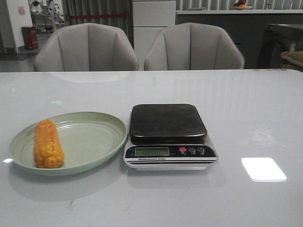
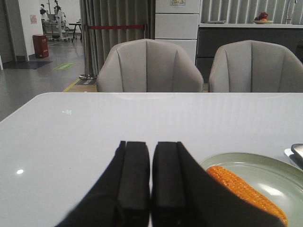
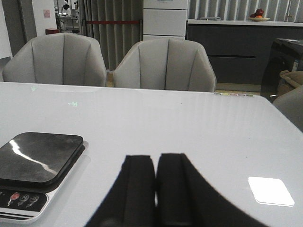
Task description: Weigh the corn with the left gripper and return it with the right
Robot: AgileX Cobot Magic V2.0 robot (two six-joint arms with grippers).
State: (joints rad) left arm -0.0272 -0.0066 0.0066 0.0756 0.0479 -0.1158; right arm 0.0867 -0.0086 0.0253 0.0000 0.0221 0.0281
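Both grippers are sitting slightly open, empty; the corn (image 1: 48, 144), lengthwise at lower left, is lying nearer the left gripper (image 2: 150, 177).

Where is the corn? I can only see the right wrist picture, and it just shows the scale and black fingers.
Observer: The corn lies on a pale green plate, on the scale's left side in the front view.
Operator: Is anything on the scale?
Observer: No, its dark platform is bare. The front view also shows its small display and three buttons facing the robot.
Operator: Is the other hand grabbing the corn?
Observer: No. In the left wrist view the left gripper is slightly open and holding nothing, and the corn sits just beside it on the plate.
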